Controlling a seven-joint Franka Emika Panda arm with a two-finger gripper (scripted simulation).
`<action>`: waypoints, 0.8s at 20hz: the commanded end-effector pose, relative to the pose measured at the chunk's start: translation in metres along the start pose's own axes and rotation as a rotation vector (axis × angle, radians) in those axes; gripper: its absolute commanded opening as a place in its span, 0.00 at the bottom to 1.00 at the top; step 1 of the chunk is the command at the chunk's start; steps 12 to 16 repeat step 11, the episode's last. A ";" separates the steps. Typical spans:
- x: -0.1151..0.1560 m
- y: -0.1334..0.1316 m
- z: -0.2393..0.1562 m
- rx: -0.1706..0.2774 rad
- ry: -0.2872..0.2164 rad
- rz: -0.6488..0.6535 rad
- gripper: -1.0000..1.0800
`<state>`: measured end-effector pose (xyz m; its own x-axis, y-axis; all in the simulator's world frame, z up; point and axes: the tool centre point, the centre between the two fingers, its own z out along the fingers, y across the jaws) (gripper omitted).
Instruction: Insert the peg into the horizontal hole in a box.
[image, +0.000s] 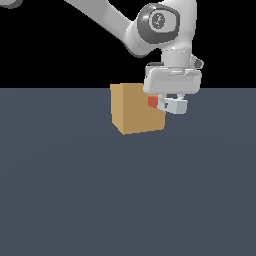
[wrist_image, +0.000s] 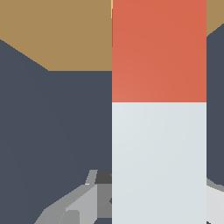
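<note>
The tan box (image: 132, 109) stands on the dark floor in the exterior view. My gripper (image: 168, 103) hangs at the box's right side, shut on the peg (image: 172, 105), which lies level. The peg's red end (image: 153, 102) points at the box and overlaps its right face. The hole does not show, so I cannot tell whether the tip is inside. In the wrist view the peg (wrist_image: 159, 157) fills the middle, its red end (wrist_image: 159, 52) reaching over the box (wrist_image: 65, 35). A grey finger (wrist_image: 74, 203) shows beside the white part.
The dark grey floor (image: 125, 200) spreads flat around the box. The white arm (image: 125, 25) comes down from the exterior view's upper left to the wrist above the gripper.
</note>
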<state>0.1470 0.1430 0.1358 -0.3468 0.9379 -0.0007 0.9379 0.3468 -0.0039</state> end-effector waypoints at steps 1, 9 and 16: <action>0.020 0.001 -0.003 -0.005 0.000 -0.002 0.00; 0.064 0.001 -0.004 -0.007 0.000 -0.002 0.00; 0.066 0.001 -0.004 -0.007 0.000 -0.002 0.00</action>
